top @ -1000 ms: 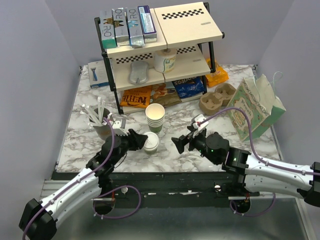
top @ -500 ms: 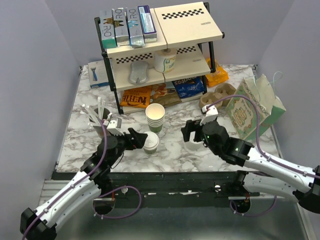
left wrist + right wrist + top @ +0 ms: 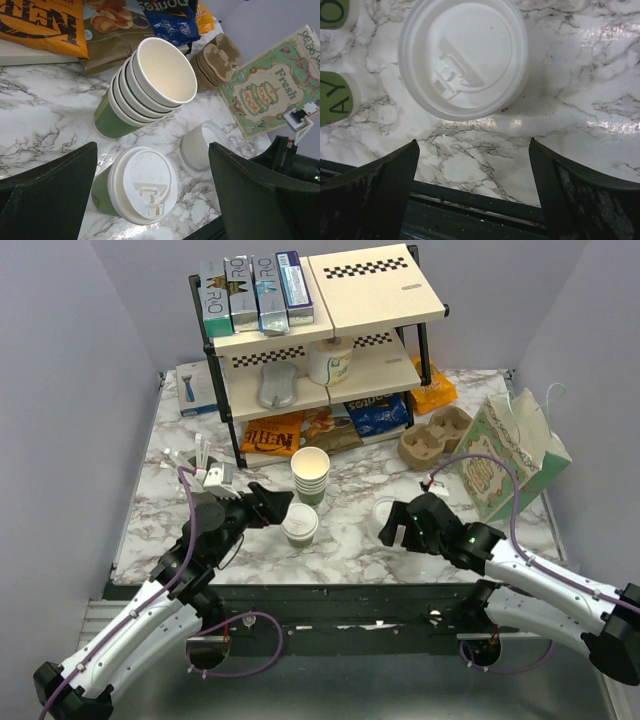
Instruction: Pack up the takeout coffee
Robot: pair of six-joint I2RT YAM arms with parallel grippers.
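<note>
The takeout coffee [image 3: 299,524] stands upright on the marble table, a green-sided cup with a white lid [image 3: 143,191]. My left gripper [image 3: 270,508] is open just left of it; in the left wrist view [image 3: 150,200] its fingers stand wide on either side of the cup without touching it. My right gripper [image 3: 392,530] is open and empty, low over the table beside a stack of white lids [image 3: 384,511]. In the right wrist view [image 3: 475,200] the lid stack [image 3: 464,56] lies just beyond the fingertips.
A stack of nested lidless cups [image 3: 311,476] stands right behind the coffee. A brown cup carrier [image 3: 434,436] and a printed gift bag [image 3: 510,455] are at the right. A shelf rack [image 3: 320,335] with snack bags stands at the back, and a stirrer holder [image 3: 200,485] at the left.
My right gripper has swung right and down to the lid stack. My left gripper has opened and risen. The coffee has not moved.
</note>
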